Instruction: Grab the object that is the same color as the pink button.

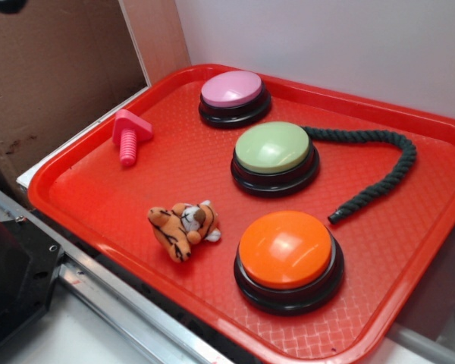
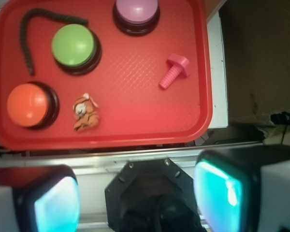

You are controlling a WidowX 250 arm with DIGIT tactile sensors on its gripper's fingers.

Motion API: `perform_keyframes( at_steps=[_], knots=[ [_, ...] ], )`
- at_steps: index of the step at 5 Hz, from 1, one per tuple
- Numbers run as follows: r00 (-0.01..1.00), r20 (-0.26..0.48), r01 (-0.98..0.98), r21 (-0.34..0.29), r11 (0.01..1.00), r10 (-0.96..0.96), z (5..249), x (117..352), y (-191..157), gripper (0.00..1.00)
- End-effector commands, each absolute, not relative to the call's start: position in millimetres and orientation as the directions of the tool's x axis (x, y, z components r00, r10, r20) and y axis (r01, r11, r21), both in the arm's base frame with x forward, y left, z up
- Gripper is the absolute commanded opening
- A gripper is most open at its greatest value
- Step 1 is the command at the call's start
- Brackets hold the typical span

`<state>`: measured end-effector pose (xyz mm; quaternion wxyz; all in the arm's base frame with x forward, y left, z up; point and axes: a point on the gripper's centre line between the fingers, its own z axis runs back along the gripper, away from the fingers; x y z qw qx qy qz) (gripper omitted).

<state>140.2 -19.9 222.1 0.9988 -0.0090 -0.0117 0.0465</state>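
**Pink toy bolt lies free on the tray, tool spread high above it**

The pink toy bolt (image 1: 129, 136) lies on its side on the red tray (image 1: 409, 250), near the tray's rim on the side towards the cardboard wall, with bare tray all around it. Its triangular head (image 1: 132, 125) points towards the pink button (image 1: 233, 97), which sits near the far corner of the tray; the ribbed shaft (image 1: 127, 154) points away from it. The two share a pink colour, though the bolt is the hotter shade. In the wrist view the bolt (image 2: 175, 70) appears well apart from the green button (image 2: 75, 47), the orange button (image 2: 31, 104) and the plush tiger (image 2: 85, 113). A dark rope (image 1: 379, 168) curls on the far side of the green button, clear of the bolt.

The tool (image 2: 137, 195) is spread wide, its two pads at the lower corners of the wrist view, holding nothing. It looks to be well above the tray and back from it, near the metal rail.

The bolt looks like hard, light plastic, stiff enough to take a firm pinch. Its smooth surface may slip, and a round shaft lying flat could roll if nudged from one side. The ribbed shaft is probably the best place to grip, with the pads closing across it so the ribs give purchase. The head is wider and angled, a less sure hold.
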Motion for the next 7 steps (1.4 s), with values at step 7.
perform_keyframes(
  at_steps=[7],
  knots=[
    [0.802, -0.153, -0.586, -0.010, 0.810, 0.578, 65.3, 252.0, 63.3, 1.00]
  ],
)
